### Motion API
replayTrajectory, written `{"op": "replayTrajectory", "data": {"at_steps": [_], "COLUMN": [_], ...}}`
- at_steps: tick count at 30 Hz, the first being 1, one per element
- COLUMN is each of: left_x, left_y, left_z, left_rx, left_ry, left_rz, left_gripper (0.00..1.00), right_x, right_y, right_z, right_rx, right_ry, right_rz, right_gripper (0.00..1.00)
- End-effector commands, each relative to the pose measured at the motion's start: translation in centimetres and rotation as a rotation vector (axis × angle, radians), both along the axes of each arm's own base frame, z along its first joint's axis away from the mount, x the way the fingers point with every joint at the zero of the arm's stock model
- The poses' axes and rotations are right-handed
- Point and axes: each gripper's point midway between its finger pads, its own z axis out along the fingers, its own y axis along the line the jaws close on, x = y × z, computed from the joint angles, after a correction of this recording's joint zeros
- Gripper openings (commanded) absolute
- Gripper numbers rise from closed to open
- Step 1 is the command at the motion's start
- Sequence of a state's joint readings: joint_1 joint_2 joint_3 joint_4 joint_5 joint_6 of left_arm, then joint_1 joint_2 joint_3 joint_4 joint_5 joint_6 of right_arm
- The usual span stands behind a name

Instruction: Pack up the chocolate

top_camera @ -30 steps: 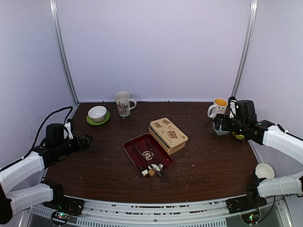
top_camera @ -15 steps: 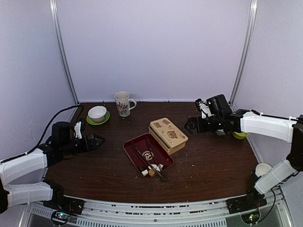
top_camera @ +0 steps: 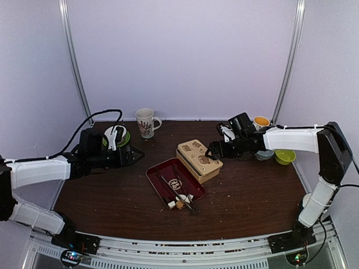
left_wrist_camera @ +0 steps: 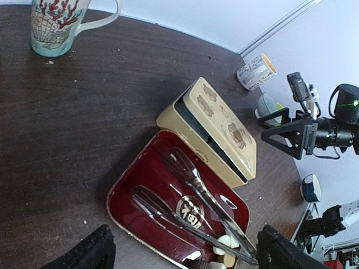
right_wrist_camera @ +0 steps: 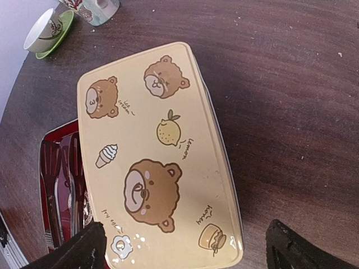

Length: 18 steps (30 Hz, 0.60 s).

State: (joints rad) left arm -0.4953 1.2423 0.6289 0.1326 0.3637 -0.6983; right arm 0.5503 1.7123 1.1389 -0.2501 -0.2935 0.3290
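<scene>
Chocolate [top_camera: 178, 202]: small cream and brown cubes at the near end of the red tray [top_camera: 159, 170], beside metal utensils [left_wrist_camera: 196, 185]. A tan bear-printed tin [top_camera: 199, 158] sits against the tray's far right side on the worktop [top_camera: 112, 196]. Left fingers [left_wrist_camera: 90, 252] are released and empty, left of the tray. Right fingers [right_wrist_camera: 78, 249] are released and empty, above the tin.

tan tin [top_camera: 199, 159] against far-right rim of red tray [left_wrist_camera: 145, 168], tongs [left_wrist_camera: 193, 182] lying lengthwise up to the chocolate [top_camera: 179, 204], table [top_camera: 112, 196] open left and front
</scene>
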Motion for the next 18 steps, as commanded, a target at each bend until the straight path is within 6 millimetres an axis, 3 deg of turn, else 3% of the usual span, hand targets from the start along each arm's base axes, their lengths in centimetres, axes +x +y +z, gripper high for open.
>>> {"op": "replayTrajectory", "data": {"at_steps": [1, 8, 15, 18], "left_x": [1.5, 2.6, 2.2, 2.5], "left_y": [-3.2, -8.1, -12.7, -13.5], "left_z": [2.0, 0.9, 1.2, 0.7], "left_rx": [-0.052, -0.056, -0.131, -0.138], "left_ry": [-0.028, 0.031, 0.040, 0.060], "left_rz": [-0.066, -0.152, -0.275, -0.284], "left_gripper": [0.87, 0.83, 0.74, 0.72], "right_x": [1.0, 1.7, 0.5, 0.0], "right_y": [1.3, 1.5, 3.1, 3.2], "right_z": [-0.4, -2.5, -2.6, -2.6], "right_rx": [0.037, 0.020, 0.114, 0.140], "right_ry": [0.013, 0.053, 0.093, 0.100], "right_rz": [-0.004, -0.025, 0.039, 0.044], "right_gripper": [1.00, 1.00, 1.00, 1.00]}}
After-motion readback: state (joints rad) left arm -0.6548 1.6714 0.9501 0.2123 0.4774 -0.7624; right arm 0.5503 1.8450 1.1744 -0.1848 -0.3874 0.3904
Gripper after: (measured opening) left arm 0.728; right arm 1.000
